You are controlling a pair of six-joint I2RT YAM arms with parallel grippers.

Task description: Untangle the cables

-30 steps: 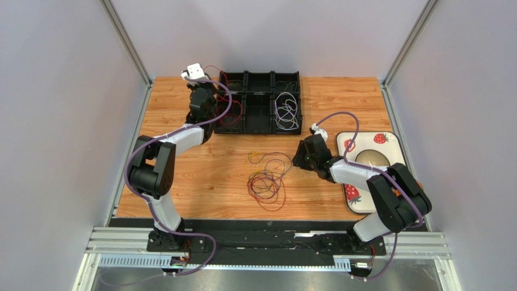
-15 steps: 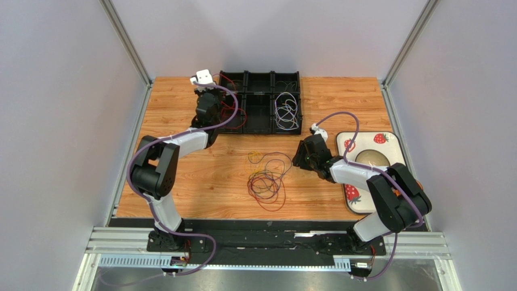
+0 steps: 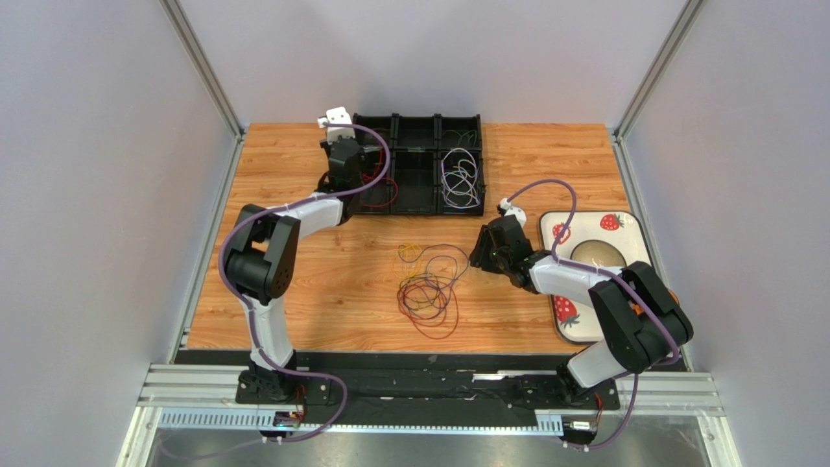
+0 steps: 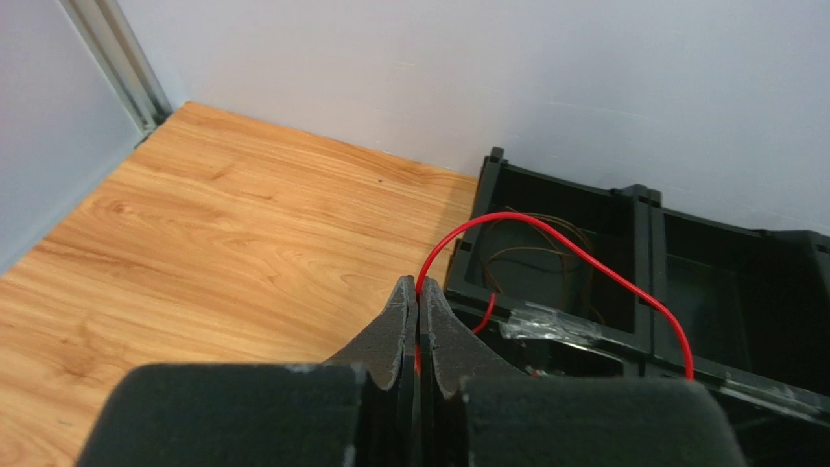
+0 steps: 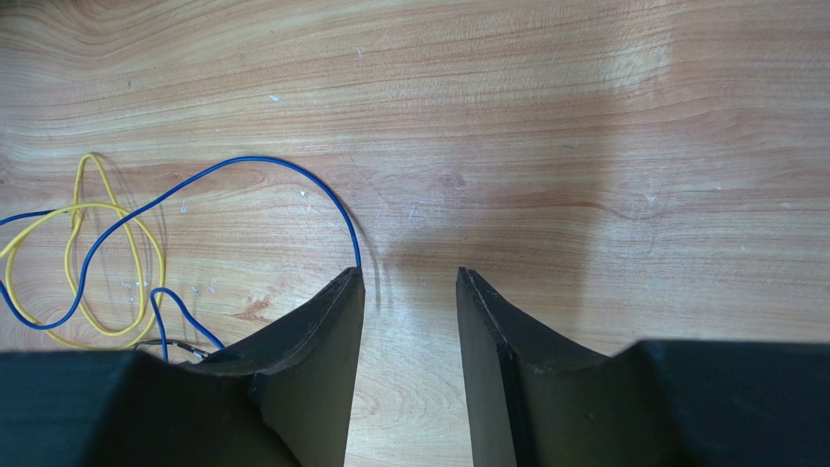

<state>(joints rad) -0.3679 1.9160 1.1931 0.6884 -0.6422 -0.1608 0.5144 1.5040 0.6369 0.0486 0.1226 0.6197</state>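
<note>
My left gripper is shut on a thin red cable, which arcs from its fingertips over the rim of the black tray into a left compartment. Seen from above, that gripper hovers at the tray's left end. A white cable lies coiled in a right compartment. On the table between the arms lies a tangle of cables in red, yellow and dark colours. My right gripper stands open just above the wood, nothing between its fingers. A blue cable ends at its left finger, beside a yellow cable.
The black tray with several compartments sits at the back centre. A square plate with strawberry print lies at the right edge, behind my right arm. Walls and metal rails close off the table on three sides.
My left arm has moved down at the tray's left end, still pinching the red cable. The right arm and the tangle on the table have not moved.
</note>
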